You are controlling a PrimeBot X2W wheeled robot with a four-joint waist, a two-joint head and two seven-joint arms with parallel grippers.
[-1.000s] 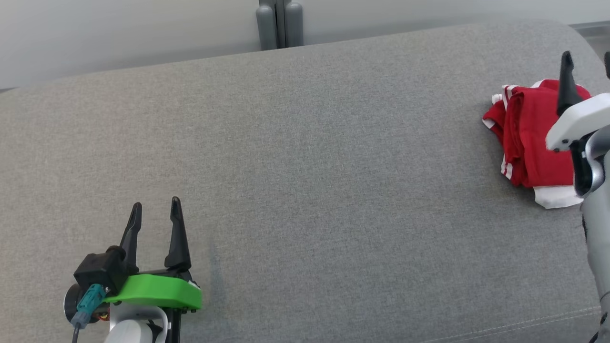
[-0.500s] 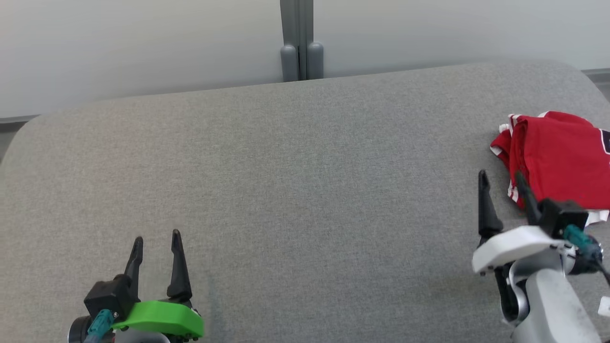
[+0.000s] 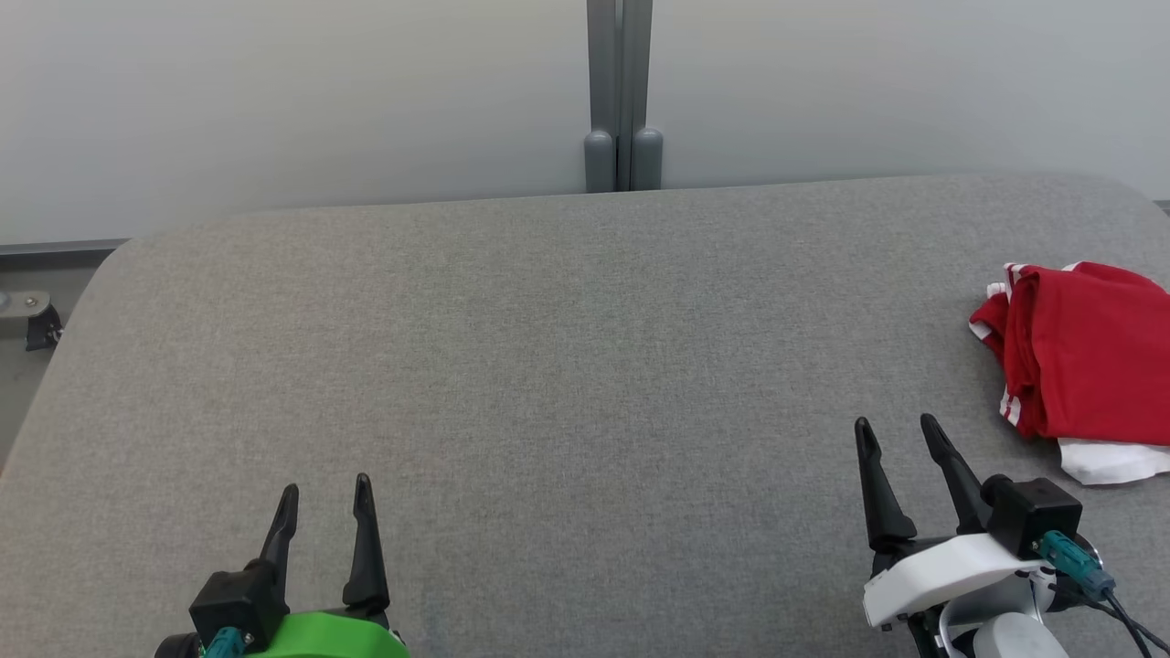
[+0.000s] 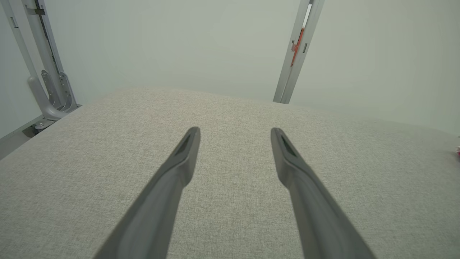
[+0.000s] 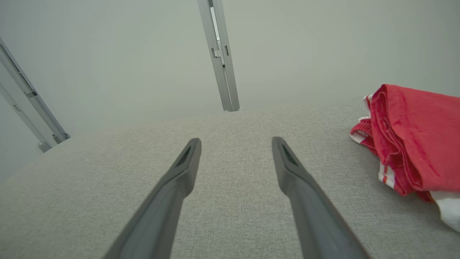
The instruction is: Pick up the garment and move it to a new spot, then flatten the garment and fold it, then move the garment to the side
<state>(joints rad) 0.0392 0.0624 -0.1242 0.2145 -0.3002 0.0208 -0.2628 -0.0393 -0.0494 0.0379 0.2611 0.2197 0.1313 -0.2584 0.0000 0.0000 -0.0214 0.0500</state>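
We see the red garment point(image 3: 1088, 356) lying folded on the grey fabric surface point(image 3: 548, 366) at the far right of the head view, where the frame's edge cuts it off. White stripes run along its left folds, and a white hem pokes out at its near corner.

Our right gripper point(image 3: 896, 421) sits low on the right on its white mount point(image 3: 941, 571), jaws spread wide with bare fabric between them. The garment lies near it, further right and a little farther out, and the two are apart. In the right wrist view the fingers point(image 5: 176, 187) stand well separated over the grey cloth. The garment sits to their right with its rolled red folds facing us, touching neither finger.

Our left gripper point(image 3: 326, 484) sits low on the left above its green mount point(image 3: 320, 635), likewise spread wide over bare fabric and well apart from the garment. In the left wrist view its fingers point(image 4: 176, 180) frame plain grey cloth.

Beyond the surface's far edge, a grey metal post point(image 3: 622, 91) rises against a pale wall point(image 3: 274, 110).
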